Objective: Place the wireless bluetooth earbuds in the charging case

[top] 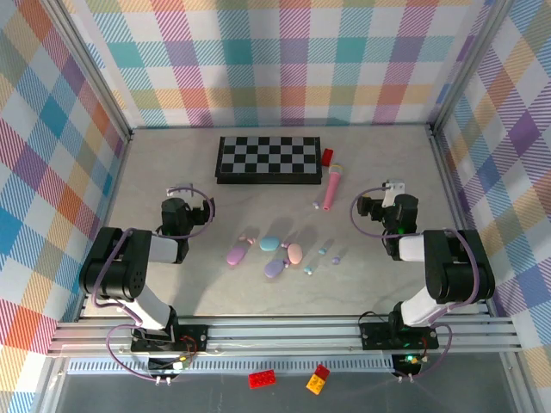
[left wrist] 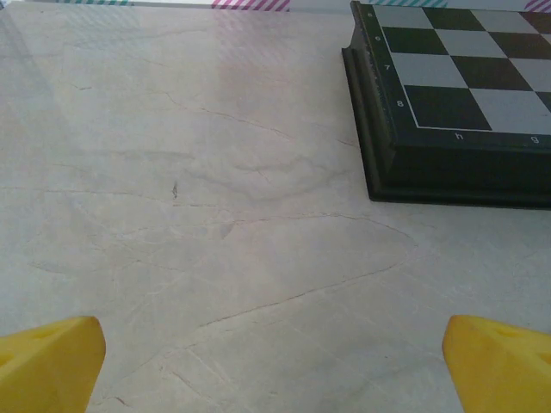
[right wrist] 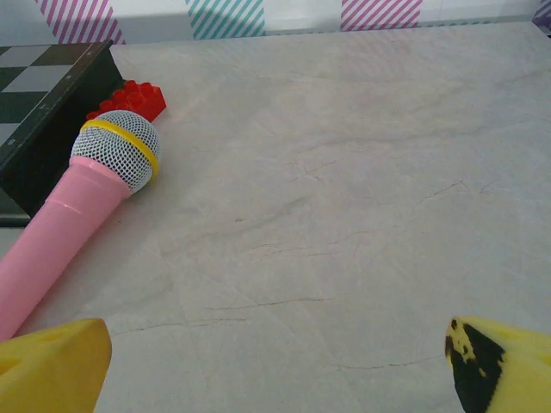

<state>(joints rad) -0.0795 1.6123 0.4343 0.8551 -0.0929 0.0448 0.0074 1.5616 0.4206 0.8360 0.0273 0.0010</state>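
From above, the earbuds (top: 323, 251) lie loose mid-counter (top: 172, 163), just at 3 o'clock of the four cases (top: 270, 243) and well apart from both claws. The left claw (top: 179, 206) sits at 9 o'clock, the right claw (top: 385, 205) at 3, and the chessboard (top: 269, 159) at 12.

Left wrist: the left claw (left wrist: 275, 370) gapes wide with nothing between, chessboard (left wrist: 465, 95) at 2 o'clock.

Right wrist: the right claw (right wrist: 275, 370) gapes wide over bare counter, with the microphone (right wrist: 77, 215) and red brick (right wrist: 129, 99) at 10 o'clock.
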